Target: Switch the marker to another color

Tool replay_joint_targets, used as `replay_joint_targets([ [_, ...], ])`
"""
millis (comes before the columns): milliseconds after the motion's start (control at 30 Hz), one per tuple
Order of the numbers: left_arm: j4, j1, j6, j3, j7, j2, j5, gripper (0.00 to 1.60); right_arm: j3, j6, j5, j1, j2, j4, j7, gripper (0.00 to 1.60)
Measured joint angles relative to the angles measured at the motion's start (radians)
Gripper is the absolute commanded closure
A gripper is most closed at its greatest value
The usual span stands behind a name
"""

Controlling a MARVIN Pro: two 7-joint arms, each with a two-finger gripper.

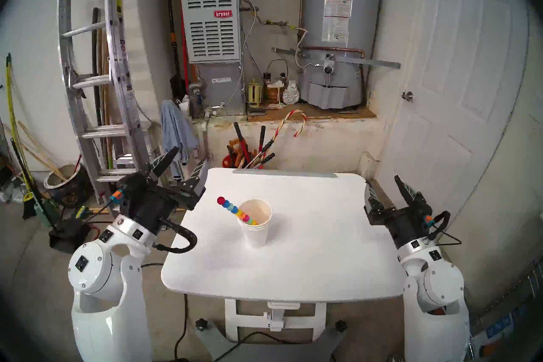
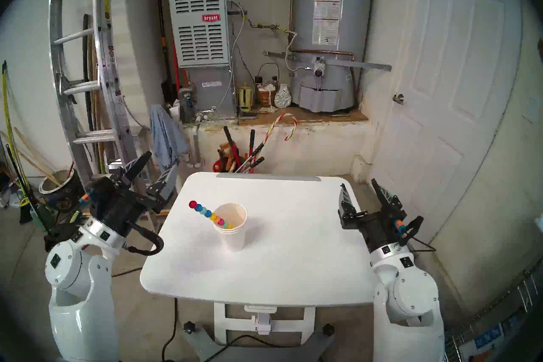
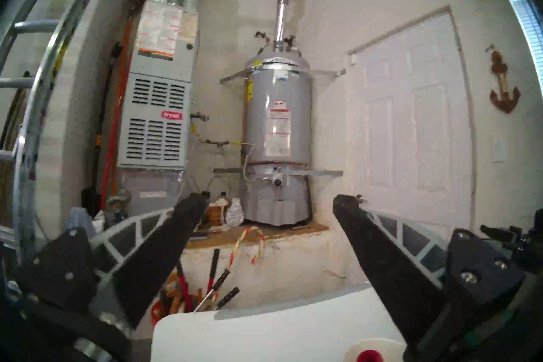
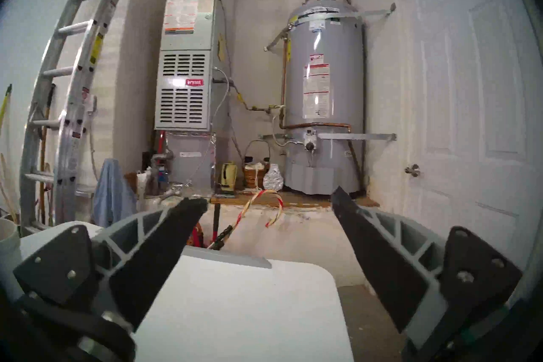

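The marker point(image 1: 234, 209), a stick of stacked coloured beads with a red bead on top, leans to the left in a stack of white paper cups point(image 1: 256, 235) at the middle of the white table point(image 1: 308, 264). It also shows in the head stereo right view point(image 2: 208, 214). My left gripper point(image 1: 189, 158) is open and empty, off the table's far left corner, pointing up and away. My right gripper point(image 1: 382, 182) is open and empty, beside the table's right edge. In the left wrist view only the marker's red top point(image 3: 368, 356) shows at the bottom edge.
A bucket of tools point(image 1: 246, 158) with a red-and-white candy cane point(image 1: 291, 123) stands behind the table's far edge. A ladder point(image 1: 97, 88) leans at the left. A furnace and a water heater point(image 1: 335, 29) stand at the back, and a white door point(image 1: 458, 88) is at the right.
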Motion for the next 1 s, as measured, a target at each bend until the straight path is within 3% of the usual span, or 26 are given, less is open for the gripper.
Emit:
replay_joint_targets([
  [200, 0.0, -0.013, 0.059, 0.046, 0.117, -0.001, 0.089, 0.0, 0.024, 0.057, 0.002, 0.042, -0.025, 0.055, -0.079, 0.0],
  [433, -0.003, -0.012, 0.076, 0.09, 0.211, -0.004, 0.133, 0.0, 0.03, 0.06, -0.013, 0.062, -0.035, 0.066, -0.115, 0.0],
  [1000, -0.006, 0.027, 0.058, 0.074, 0.231, -0.007, 0.163, 0.0, 0.007, 0.014, -0.051, 0.056, -0.03, 0.046, -0.101, 0.0],
])
